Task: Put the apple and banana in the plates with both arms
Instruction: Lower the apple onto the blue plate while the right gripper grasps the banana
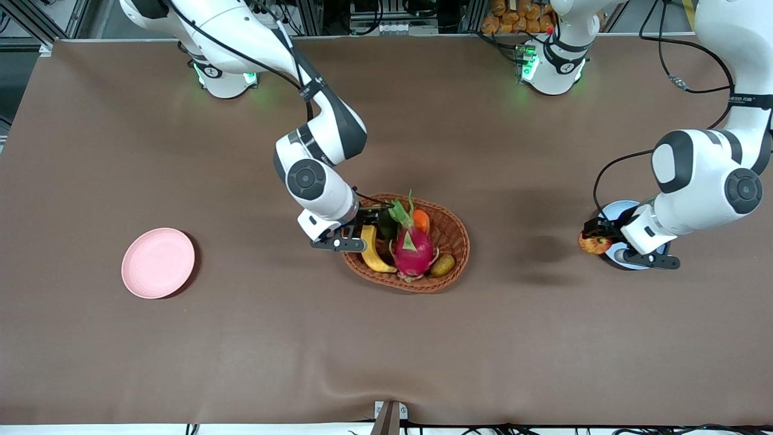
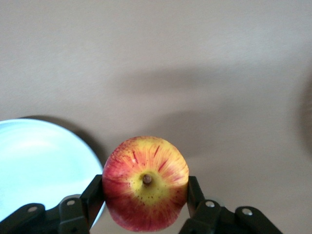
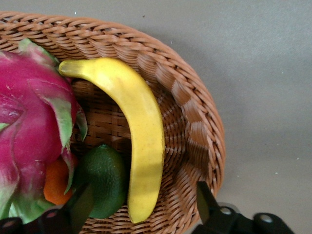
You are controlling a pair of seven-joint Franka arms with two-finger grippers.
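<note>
My left gripper [image 1: 594,234] is shut on the red and yellow apple [image 1: 595,243] and holds it over the table just beside the rim of the light blue plate [image 1: 611,211]. In the left wrist view the apple [image 2: 146,183] sits between both fingers, with the blue plate [image 2: 34,165] next to it. My right gripper [image 1: 370,225] is open over the brown basket [image 1: 460,232], its fingers on either side of one end of the banana [image 1: 372,252]. The banana [image 3: 141,136] lies along the basket's wall. The pink plate [image 1: 158,263] lies toward the right arm's end of the table.
The basket [image 3: 195,122] also holds a pink dragon fruit [image 1: 412,248], a dark green fruit [image 3: 102,180], an orange fruit [image 1: 421,220] and a brownish-green oval fruit [image 1: 442,264]. Bare brown table lies between the basket and each plate.
</note>
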